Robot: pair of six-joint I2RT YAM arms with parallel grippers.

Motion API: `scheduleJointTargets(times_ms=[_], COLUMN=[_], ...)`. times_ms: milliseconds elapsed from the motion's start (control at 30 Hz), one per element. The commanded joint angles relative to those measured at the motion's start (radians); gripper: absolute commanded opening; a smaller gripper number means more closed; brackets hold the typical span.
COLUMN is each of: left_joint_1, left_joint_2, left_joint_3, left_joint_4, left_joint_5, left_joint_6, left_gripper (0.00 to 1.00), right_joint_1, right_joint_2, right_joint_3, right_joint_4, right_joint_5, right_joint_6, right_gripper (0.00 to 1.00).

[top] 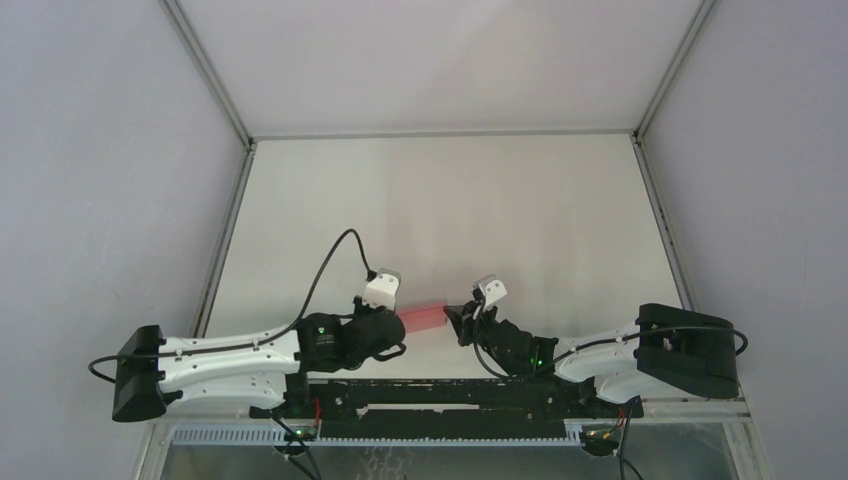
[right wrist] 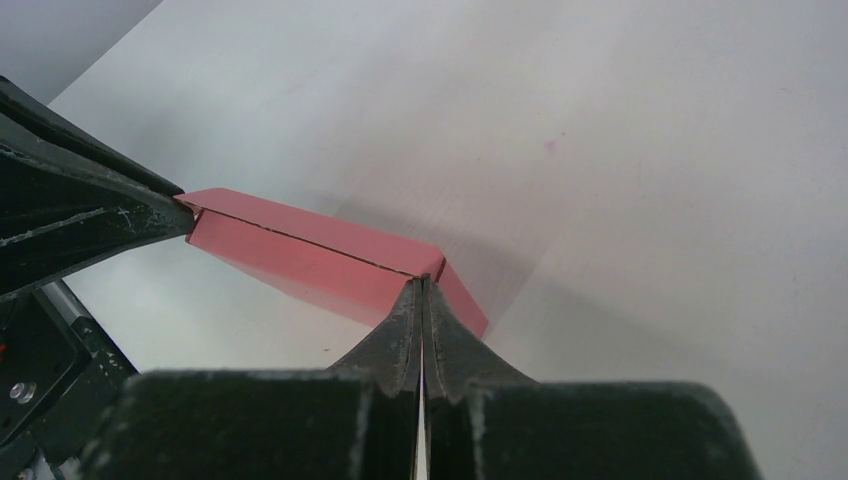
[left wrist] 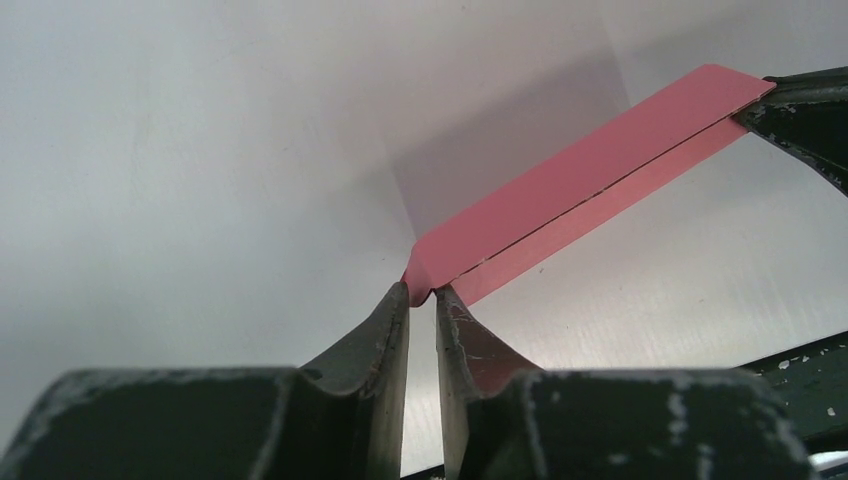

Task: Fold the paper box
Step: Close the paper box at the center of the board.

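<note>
The paper box (top: 423, 316) is a pink, upright box of folded panels, standing between my two arms on the near part of the table. My left gripper (top: 398, 318) pinches its left end. In the left wrist view the jaws stand narrowly apart around the box's folded corner (left wrist: 422, 292), and the box (left wrist: 580, 190) runs up and right to the other arm's fingers (left wrist: 800, 115). My right gripper (right wrist: 423, 283) is shut tight on the opposite end of the box (right wrist: 310, 250), with the left arm's fingers (right wrist: 90, 215) at the far end.
The white table (top: 450, 200) stretches behind the arms, bounded by grey walls and metal frame rails on the left (top: 225, 230) and right (top: 660, 220). A black mounting rail (top: 450, 400) runs along the near edge between the arm bases.
</note>
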State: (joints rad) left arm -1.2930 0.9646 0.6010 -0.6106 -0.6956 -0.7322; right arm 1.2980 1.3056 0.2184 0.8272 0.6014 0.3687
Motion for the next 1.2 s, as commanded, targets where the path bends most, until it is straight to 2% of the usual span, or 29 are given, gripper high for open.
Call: scheduleJointTargets(times_ms=[0, 667, 1167], left_joint_1=[0.009, 0.046, 0.082], left_joint_2=[-0.001, 0.035, 0.063], left_joint_3=[0.017, 0.042, 0.104], left_joint_4=[0.029, 0.029, 0.005], left_joint_5=[-0.017, -0.025, 0.019], left_joint_6=[0.021, 0.029, 0.049], left_gripper=[0.2, 0.08, 0.06], right_joint_1=[0.014, 0.018, 0.026], right_joint_2=[0.021, 0.031, 0.029], right_joint_3=[0.004, 0.008, 0.018], right_joint_4=[-0.074, -0.075, -0.09], right_joint_5=[-0.015, -0.02, -0.022], right_joint_6=[-0.002, -0.009, -0.014], right_gripper=[0.0, 0.0, 0.0])
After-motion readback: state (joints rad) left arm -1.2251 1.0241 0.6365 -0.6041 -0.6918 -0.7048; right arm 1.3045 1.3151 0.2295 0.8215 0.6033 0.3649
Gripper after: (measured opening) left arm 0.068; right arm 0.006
